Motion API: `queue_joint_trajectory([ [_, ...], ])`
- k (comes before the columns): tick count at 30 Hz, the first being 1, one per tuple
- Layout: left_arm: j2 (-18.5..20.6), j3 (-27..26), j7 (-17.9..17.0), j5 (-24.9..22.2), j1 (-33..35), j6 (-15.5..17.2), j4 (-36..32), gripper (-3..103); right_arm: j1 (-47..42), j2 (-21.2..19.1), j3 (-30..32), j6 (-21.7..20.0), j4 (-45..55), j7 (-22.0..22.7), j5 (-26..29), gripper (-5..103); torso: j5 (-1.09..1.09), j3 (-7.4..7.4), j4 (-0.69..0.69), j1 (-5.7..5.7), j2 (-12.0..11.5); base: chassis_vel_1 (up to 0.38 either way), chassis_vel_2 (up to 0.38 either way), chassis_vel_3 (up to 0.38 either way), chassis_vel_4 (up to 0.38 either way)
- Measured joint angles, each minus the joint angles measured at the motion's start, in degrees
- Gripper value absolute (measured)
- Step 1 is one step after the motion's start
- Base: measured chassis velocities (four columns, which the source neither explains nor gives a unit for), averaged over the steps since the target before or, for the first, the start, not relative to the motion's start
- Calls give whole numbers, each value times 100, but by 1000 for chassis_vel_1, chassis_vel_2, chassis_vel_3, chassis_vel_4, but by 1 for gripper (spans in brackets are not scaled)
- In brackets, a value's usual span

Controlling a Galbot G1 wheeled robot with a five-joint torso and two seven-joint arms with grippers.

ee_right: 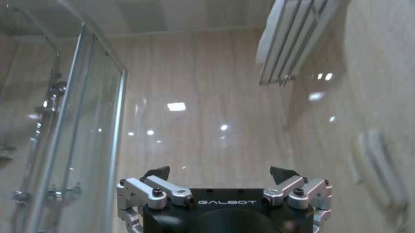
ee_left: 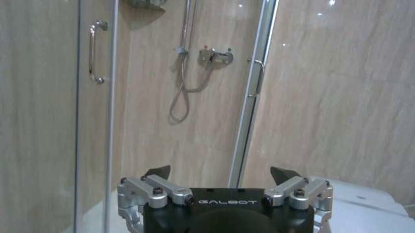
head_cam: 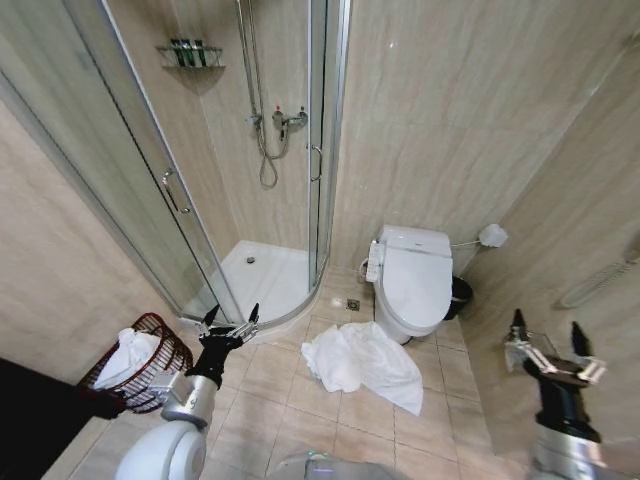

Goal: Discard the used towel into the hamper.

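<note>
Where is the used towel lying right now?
In the head view the white towel lies crumpled on the tiled floor, centre-right, just in front of the toilet and well to the right of the hamper.

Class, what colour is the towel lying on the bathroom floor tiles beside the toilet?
White. The towel shows best in the head view, crumpled on the beige tiles.

Open tiles around the towel (toilet just behind).
</note>
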Motion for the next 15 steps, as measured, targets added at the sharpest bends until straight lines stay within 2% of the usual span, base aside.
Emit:
queue_joint_trajectory([
  [5,1,0,0,0,0,0,0,100,88,93,293,262,-46,-106,-313,100,-1,0,0,0,0,0,0,0,0],
  [10,1,-1,0,0,0,0,0,100,3,200,58,269,194,-67,-417,100,-1,0,0,-1,0,0,0,0,0],
  [12,1,-2,0,0,0,0,0,100,-50,284,-188,213,339,245,-691,100,-1,0,0,-1,0,0,0,0,0],
  [13,0,-2,0,0,0,0,0,100,-71,386,-406,105,442,668,-1100,100,-2,0,0,-1,0,0,0,0,0],
  [14,0,-2,0,0,0,0,0,100,-71,386,-406,105,442,668,-1100,100,-2,0,0,-1,0,0,0,0,0],
  [15,1,-2,0,0,0,0,0,100,-67,457,-533,43,481,903,-1372,100,-2,0,0,-1,0,0,0,0,0],
])
